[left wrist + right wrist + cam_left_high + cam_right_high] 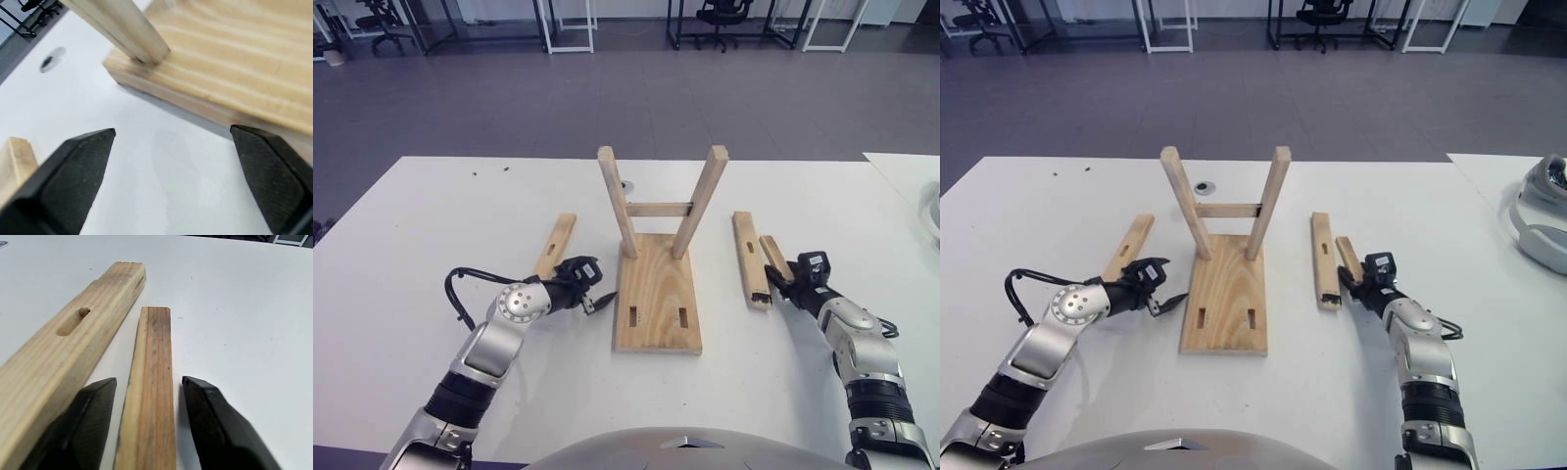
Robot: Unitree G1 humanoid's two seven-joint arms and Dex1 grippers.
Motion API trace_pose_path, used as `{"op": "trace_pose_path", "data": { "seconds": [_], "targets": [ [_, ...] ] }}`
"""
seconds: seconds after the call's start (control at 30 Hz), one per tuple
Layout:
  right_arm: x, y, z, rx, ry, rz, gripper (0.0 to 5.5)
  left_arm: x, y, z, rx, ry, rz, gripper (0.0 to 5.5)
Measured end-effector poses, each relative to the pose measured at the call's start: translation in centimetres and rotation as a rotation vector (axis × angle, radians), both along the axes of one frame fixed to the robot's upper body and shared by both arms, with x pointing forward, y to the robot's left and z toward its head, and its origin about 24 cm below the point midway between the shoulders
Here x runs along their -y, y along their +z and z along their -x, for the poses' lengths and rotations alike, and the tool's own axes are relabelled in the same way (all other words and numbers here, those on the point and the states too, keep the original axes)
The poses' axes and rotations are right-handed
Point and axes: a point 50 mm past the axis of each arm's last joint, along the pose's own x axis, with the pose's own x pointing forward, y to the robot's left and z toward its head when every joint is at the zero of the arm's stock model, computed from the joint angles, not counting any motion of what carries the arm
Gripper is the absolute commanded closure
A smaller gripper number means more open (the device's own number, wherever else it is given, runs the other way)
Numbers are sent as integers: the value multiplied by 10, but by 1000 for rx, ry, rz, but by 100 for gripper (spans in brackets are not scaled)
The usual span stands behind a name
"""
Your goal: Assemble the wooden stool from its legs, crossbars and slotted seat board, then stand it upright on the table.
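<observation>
A few dark specks [490, 172] are lying near the far left edge of the white table [421, 245]. Closer in, a loose leg [556, 245] is lying flat, pointing away from the robot. Just beside its near end the left tool [171, 133] is hovering low over bare table, its fingers spread wide and holding nothing. One finger [73, 166] is sitting next to the loose leg, and the other is close to the left edge of the seat board [658, 284].

The seat board is lying flat in the middle of the table, with a left slot [633, 315] and a right slot [684, 315] showing open near its closer end. At its far end a left upright leg [618, 201] and a right upright leg [700, 201] are standing in it, leaning slightly apart. A fitted crossbar [658, 209] is joining them partway up. A small round grommet [626, 184] is sitting in the table just behind the left upright leg.

Right of the board, a second loose leg [750, 259] is lying flat, with a thinner, darker loose crossbar [154, 342] just beside it. The right tool [149, 380] is sitting at that crossbar's near end, its fingers parted narrowly on either side and not gripping it. The second loose leg is crowding one finger.

A white headset [1542, 211] is resting on a neighbouring table at the far right. An office chair [722, 12] is standing in the room behind.
</observation>
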Motion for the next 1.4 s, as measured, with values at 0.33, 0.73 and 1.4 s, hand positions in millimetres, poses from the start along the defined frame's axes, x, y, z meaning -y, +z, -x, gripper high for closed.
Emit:
{"op": "trace_pose_path", "data": {
  "seconds": [0.33,0.73,1.4],
  "targets": [
    [-2,3,4,104,-61,-47,418,13,112,0,53,-8,959,115],
    [-122,211,-22,960,367,-7,418,57,196,-19,-80,-133,1328,258],
    [-172,220,3,1051,737,130,418,59,197,-18,-235,-144,1416,403]
  ]
}}
